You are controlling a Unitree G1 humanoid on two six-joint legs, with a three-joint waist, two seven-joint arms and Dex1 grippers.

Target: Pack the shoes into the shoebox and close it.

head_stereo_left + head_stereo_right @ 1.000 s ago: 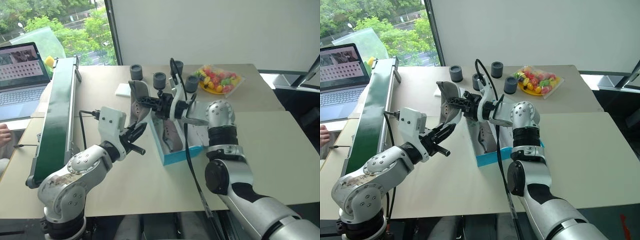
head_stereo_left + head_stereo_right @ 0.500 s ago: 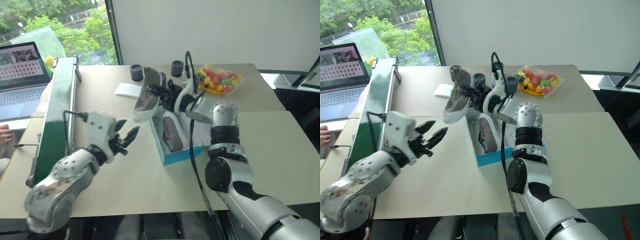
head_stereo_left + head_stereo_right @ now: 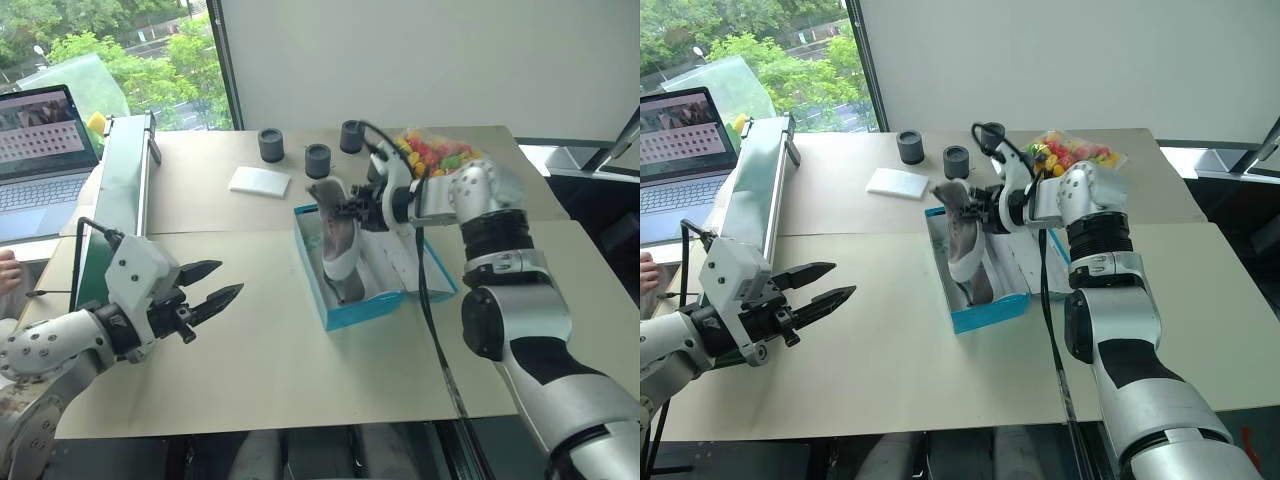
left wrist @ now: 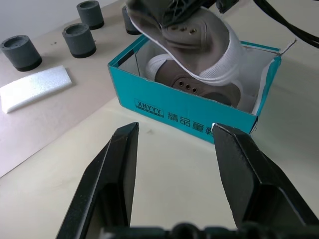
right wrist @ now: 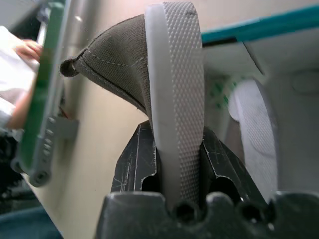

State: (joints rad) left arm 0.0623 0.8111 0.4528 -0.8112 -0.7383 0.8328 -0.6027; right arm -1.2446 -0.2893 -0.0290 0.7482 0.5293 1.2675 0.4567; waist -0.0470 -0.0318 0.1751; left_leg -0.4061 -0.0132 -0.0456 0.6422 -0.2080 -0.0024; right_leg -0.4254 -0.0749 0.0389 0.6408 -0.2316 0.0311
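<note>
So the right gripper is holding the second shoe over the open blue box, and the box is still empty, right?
Not empty. The left wrist view shows one shoe already lying inside the blue box. The right gripper does hold the second shoe over it.

Four dark cylinders [image 3: 272, 144] stand near the tabletop's [image 3: 260, 350] far edge, a white pad [image 3: 259, 180] just before them. A bag of coloured sweets [image 3: 440, 152] lies further right; a green conveyor [image 3: 115, 190] and laptop [image 3: 40, 150] sit left
</note>
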